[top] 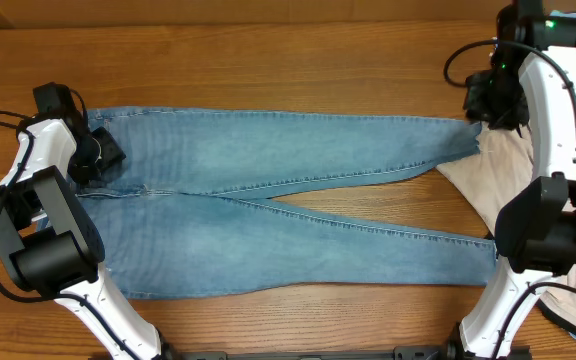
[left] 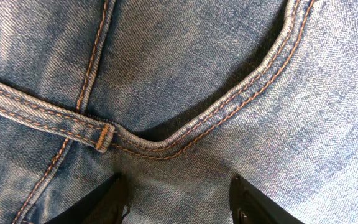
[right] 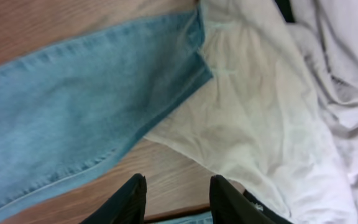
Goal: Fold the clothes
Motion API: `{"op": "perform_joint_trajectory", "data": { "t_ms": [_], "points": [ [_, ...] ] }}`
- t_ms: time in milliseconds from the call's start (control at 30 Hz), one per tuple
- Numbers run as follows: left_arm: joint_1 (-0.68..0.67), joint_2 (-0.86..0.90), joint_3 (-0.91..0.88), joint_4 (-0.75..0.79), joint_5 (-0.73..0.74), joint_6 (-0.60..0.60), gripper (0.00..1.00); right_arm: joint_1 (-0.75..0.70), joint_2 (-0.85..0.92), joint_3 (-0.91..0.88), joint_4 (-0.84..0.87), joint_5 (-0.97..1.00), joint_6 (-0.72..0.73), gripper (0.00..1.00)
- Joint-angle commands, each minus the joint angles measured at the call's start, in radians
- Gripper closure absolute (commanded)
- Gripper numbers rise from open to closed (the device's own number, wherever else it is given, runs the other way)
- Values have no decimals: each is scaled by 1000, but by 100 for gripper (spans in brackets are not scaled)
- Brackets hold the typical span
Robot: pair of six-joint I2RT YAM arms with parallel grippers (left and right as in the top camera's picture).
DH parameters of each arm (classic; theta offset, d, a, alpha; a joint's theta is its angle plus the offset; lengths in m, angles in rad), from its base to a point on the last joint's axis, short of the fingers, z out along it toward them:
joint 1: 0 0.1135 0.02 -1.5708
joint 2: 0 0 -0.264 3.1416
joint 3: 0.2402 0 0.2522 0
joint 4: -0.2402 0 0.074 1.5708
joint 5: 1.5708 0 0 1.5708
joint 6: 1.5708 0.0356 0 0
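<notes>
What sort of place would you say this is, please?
Probably a robotics lab workbench for laundry folding: the left arm and right arm mounted at a wooden table, jeans spread flat between them, a pale beige garment lying alongside.

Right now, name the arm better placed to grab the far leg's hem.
Right: the right gripper hangs open beside that jeans hem and the beige garment; the left gripper is at the waist.

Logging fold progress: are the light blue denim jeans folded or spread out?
Spread out. The light blue denim jeans lie flat, both legs stretched full length and splayed, wooden table showing between them.
</notes>
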Motion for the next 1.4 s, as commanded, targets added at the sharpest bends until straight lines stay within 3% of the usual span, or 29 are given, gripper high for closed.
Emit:
{"op": "perform_joint_trajectory", "data": {
  "t_ms": [0, 300, 700, 867, 900, 1000, 1367],
  "points": [
    [7, 74, -50, -5, -5, 8, 43, -13, 1, -85, 72, 11, 14, 63],
    [8, 74, -50, 6, -7, 11, 43, -119, 1, -374, 429, -79, 50, 69],
    [8, 74, -51, 0, -3, 8, 43, -149, 1, -529, 614, -234, 16, 70],
    [8, 74, -51, -2, -3, 8, 42, -149, 1, -594, 703, -239, 20, 74],
    [8, 74, -51, -2, -3, 8, 43, -149, 1, -608, 733, -248, 20, 79],
    [8, 74, -51, -2, -3, 8, 42, -149, 1, -608, 747, -254, 25, 96],
    [8, 74, -51, -11, -3, 8, 42, -149, -120, -453, 619, -264, 31, 96]
  ]
}}
